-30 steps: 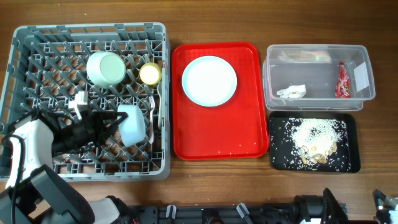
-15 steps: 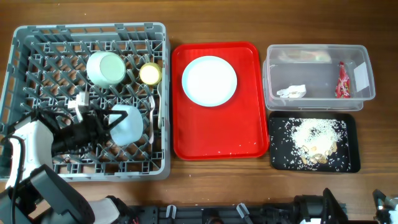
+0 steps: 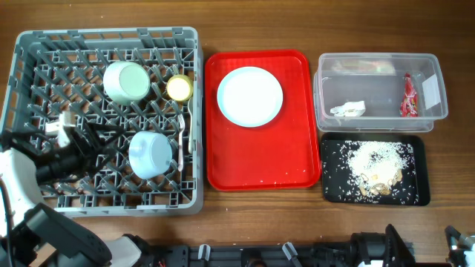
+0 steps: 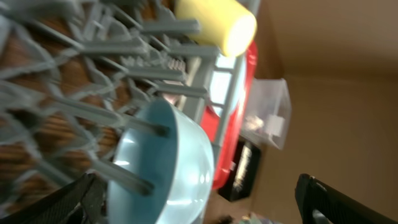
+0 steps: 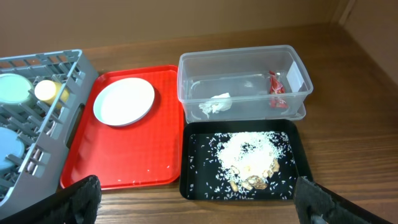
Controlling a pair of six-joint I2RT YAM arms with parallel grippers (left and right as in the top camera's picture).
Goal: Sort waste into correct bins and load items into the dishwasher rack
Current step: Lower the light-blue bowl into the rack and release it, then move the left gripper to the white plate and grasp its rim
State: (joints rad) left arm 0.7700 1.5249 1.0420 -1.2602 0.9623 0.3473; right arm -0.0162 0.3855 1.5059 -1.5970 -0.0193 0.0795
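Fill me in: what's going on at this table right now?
The left gripper stands open beside a teal bowl in the dishwasher rack, holding nothing. A second bowl and the yellow cup sit there too. The pale-blue plate is on the red tray, not yet loaded. The tissue and red wrapper are in the clear tub, rice in the black tray. The right gripper is open and empty.

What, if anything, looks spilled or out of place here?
A few loose white grains lie on the red tray near its front edge, away from the rice heap in the black tray. Nothing else stands out.
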